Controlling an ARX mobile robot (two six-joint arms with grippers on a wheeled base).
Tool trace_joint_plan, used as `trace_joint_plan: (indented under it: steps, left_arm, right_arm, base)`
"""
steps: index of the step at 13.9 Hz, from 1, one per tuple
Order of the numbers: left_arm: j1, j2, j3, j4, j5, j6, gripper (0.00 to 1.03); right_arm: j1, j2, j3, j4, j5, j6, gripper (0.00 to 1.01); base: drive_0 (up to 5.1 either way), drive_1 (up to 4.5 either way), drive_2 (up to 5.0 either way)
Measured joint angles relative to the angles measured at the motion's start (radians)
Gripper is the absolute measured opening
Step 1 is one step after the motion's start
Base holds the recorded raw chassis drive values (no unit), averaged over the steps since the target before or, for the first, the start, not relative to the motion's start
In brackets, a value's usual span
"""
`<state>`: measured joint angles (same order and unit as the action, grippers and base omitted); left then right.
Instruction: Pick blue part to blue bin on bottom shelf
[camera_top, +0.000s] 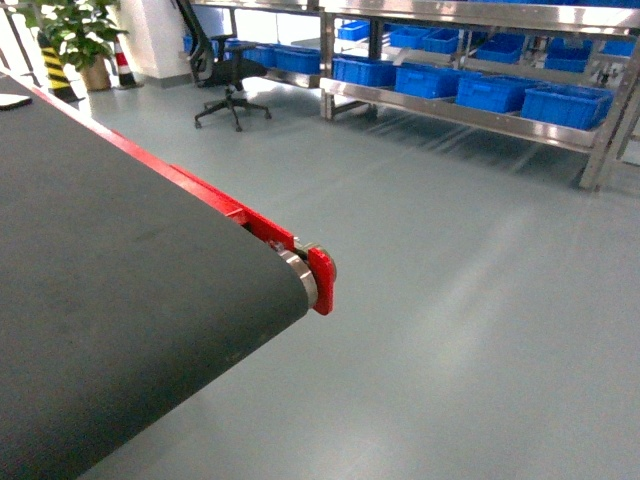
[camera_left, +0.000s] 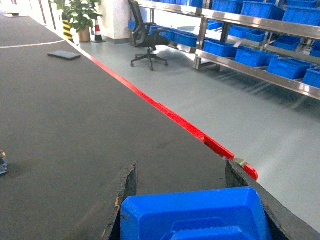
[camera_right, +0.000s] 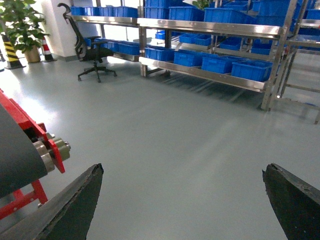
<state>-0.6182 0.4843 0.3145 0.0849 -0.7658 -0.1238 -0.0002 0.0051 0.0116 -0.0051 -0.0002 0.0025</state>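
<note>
Blue part (camera_left: 195, 215) clamped between left jaws (camera_left: 192, 200), nearest the wrist camera, above the dark conveyor belt (camera_left: 75, 125). Right jaws (camera_right: 182, 200) spread wide, holding nothing, over bare floor (camera_right: 190, 130). Shelving rack (camera_top: 480, 110) with blue bins (camera_top: 565, 103) well apart, ahead and right; target bin not identifiable. Left arm carrying.

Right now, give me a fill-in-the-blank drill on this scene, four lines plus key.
1. The left gripper is shut on a ____ part.
2. The right gripper is open and holds ____.
3. The conveyor belt has a ____ side rail.
4. An office chair stands on the floor, left of the steel rack that holds ____ bins.

Missing words: blue; nothing; red; blue
</note>
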Motion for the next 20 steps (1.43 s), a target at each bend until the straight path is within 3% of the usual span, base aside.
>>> trace_joint_plan:
  steps: [20]
  left_arm:
    - [0.0,0.0,0.0,0.0,0.0,0.0,0.44]
  right_arm:
    - [0.0,0.0,0.0,0.0,0.0,0.0,0.98]
  base:
    - [-1.6,-1.57,-1.6]
